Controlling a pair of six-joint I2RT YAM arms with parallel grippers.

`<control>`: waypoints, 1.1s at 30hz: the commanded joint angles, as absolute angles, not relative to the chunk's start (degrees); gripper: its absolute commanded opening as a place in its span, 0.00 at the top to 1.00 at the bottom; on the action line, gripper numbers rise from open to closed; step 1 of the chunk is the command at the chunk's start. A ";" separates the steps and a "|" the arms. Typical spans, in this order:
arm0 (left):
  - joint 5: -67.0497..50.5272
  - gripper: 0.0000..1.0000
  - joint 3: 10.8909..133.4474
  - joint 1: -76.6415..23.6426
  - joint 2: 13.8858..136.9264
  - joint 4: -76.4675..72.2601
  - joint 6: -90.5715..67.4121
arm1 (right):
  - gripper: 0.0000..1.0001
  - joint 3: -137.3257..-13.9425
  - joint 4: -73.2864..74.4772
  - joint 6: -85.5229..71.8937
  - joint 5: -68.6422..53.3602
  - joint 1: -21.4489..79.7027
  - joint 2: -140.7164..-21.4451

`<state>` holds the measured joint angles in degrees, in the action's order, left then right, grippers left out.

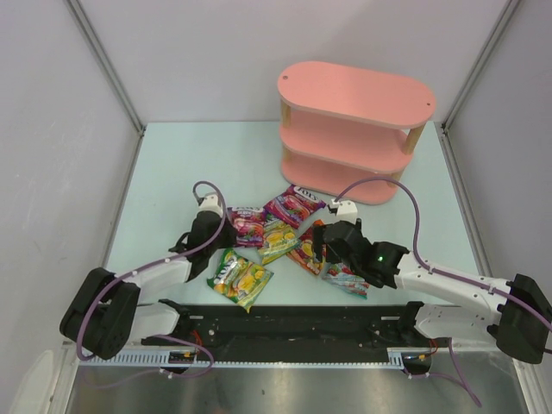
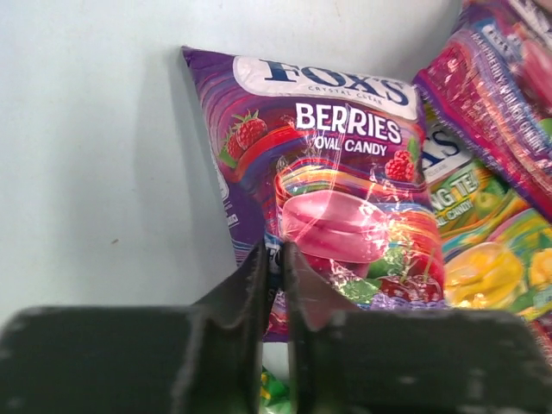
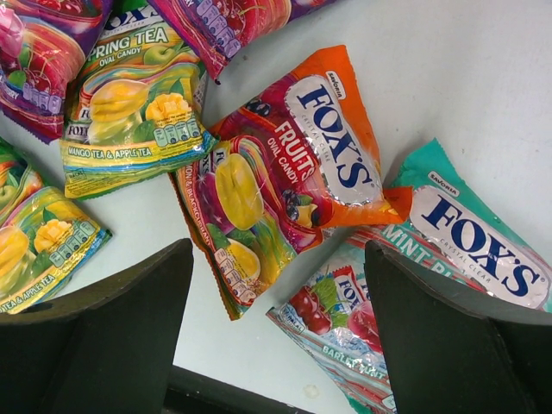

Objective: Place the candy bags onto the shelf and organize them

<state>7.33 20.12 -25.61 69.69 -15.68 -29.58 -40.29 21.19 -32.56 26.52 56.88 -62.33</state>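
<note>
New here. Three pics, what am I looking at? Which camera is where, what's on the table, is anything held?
A left arm and a right arm, both robotic, each ending in a two-finger pincer. The wide picture comes from a fixed camera above and behind them. The other two come from a camera on each wrist. On the table stand a pink shelf and a loose cluster of six candy bags. The left pincer is closed on the near edge of the purple Berries bag. The right pincer hangs open above the orange Fruits bag and the teal Mint bag, holding nothing.
</note>
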 commanded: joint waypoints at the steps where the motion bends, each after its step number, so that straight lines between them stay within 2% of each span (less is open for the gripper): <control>1: 6.68 0.93 23.90 -25.84 66.02 -12.76 -28.48 | 0.16 -40.25 20.57 -32.43 27.42 56.60 -61.70; 3: 7.21 1.00 26.70 -25.84 64.17 -8.54 -27.43 | 0.16 -40.17 20.57 -32.52 27.33 56.60 -61.52; 10: 7.73 1.00 40.06 -25.84 53.01 3.85 -23.03 | 0.16 -39.73 21.27 -32.87 27.68 56.51 -60.56; 14: 5.98 1.00 53.32 -25.84 52.99 11.05 -19.17 | 0.16 -39.55 21.80 -32.96 27.95 56.51 -59.59; 17: 1.42 1.00 68.93 -25.84 55.89 13.70 -16.71 | 0.16 -39.37 22.24 -33.05 28.21 56.43 -59.07; 19: -2.52 1.00 75.90 -25.84 59.31 15.02 -15.30 | 0.16 -39.29 22.76 -33.31 28.21 56.51 -58.80; 24: -10.45 1.00 102.62 -25.84 69.50 18.54 -10.20 | 0.16 -38.24 23.55 -34.45 28.04 56.43 -56.52; 28: -18.79 1.00 124.06 -25.58 83.38 22.49 -9.05 | 0.16 -37.44 24.52 -35.24 28.21 56.51 -54.50; 29: -24.64 1.00 131.85 -24.53 89.93 23.02 -11.32 | 0.16 -37.35 24.87 -35.59 28.47 56.51 -54.06; 33: -34.87 1.00 139.39 -22.50 101.32 15.14 -20.90 | 0.16 -36.74 27.06 -36.04 29.79 56.51 -51.16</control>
